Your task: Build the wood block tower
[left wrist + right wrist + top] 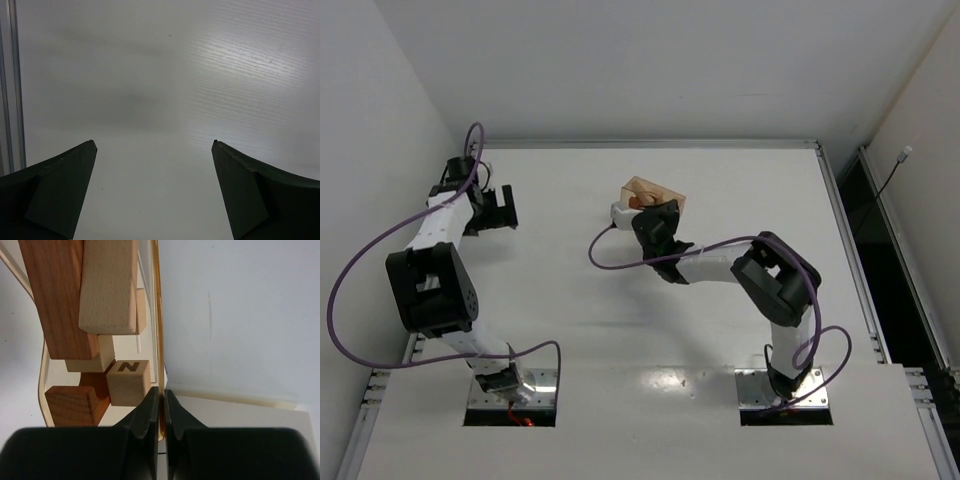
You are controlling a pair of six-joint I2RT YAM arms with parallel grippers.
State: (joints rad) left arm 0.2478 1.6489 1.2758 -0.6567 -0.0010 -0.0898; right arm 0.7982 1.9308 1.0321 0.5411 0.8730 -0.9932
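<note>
White and matte, the flat table top (620,340) spreads out under both arms. Over on the left, the left gripper (155,145) hangs above bare surface, its two dark wedge-shaped fingers (65,190) spread as wide as they go and holding nothing. At the far centre, held up off the table, is the translucent orange plastic tray (660,188), thin-walled with rounded corners. The right gripper (161,394) is pinched tight on its upright wall, black fingertips (150,405) pressed to either face of the thin sheet. The wood blocks in view all lie inside that tray: a long reddish-brown bar (50,295) with clear grain, a pale tan bar (107,285) with softened edges pressed alongside it, a squat reddish-brown block (75,405), and, smallest, a pale cube (129,382) stamped with a dark N, just beside the gripped wall.
</note>
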